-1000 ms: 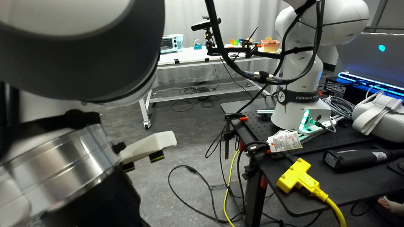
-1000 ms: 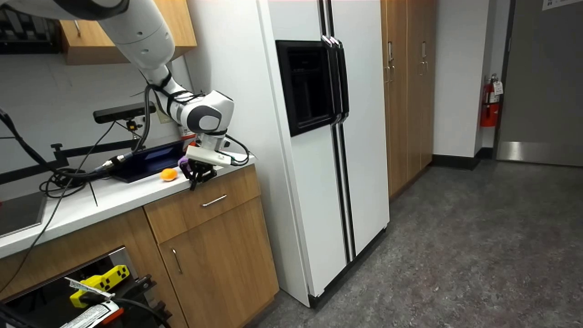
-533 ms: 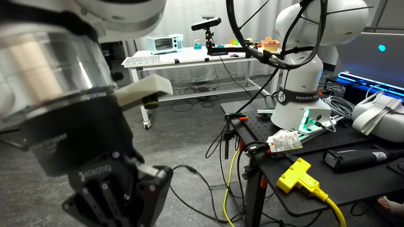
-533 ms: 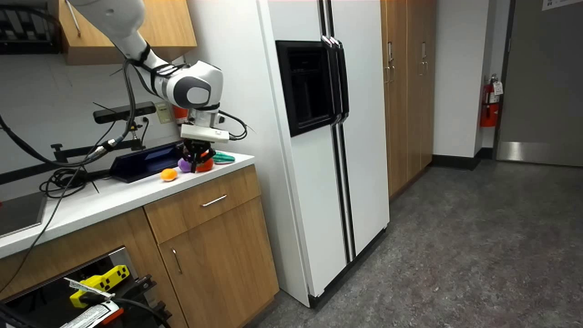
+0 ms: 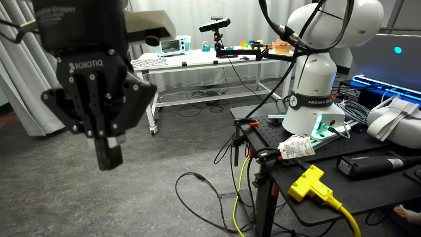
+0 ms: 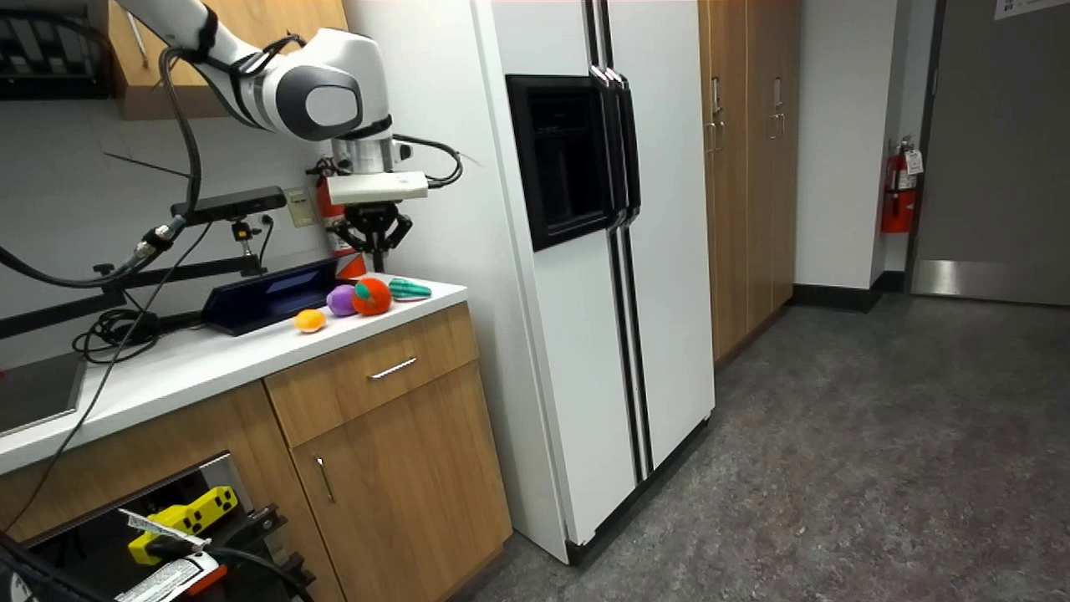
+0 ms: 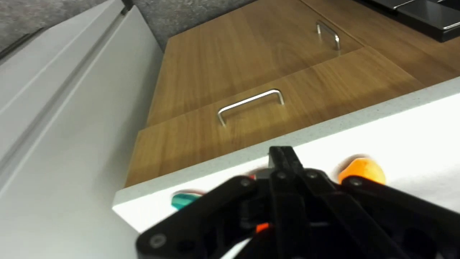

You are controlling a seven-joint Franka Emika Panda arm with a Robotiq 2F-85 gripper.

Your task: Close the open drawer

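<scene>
The drawer's light-wood front (image 6: 347,385) lies flush with the cabinet below the white counter, with a metal handle (image 6: 393,368) on it. The drawer's white inside is hidden. In the wrist view the drawer front (image 7: 262,120) also sits flush under the counter edge, above the cabinet door. The drawer is out of view in an exterior view that shows my gripper (image 5: 108,161) close up, pointing down. My gripper (image 6: 378,261) hangs above the front edge of the counter, apart from the drawer. Its fingertips (image 7: 284,149) are together with nothing between them.
On the counter (image 6: 209,359) are an orange fruit (image 6: 309,320), a purple item (image 6: 341,300), a red ball (image 6: 373,297), a green item (image 6: 410,289) and a dark tray (image 6: 267,297). A fridge (image 6: 435,251) stands beside it. A fire extinguisher (image 6: 330,209) stands behind.
My gripper has risen from low by the counter's front edge to above that edge, turning to point more steeply down. The drawer front has not visibly moved.
</scene>
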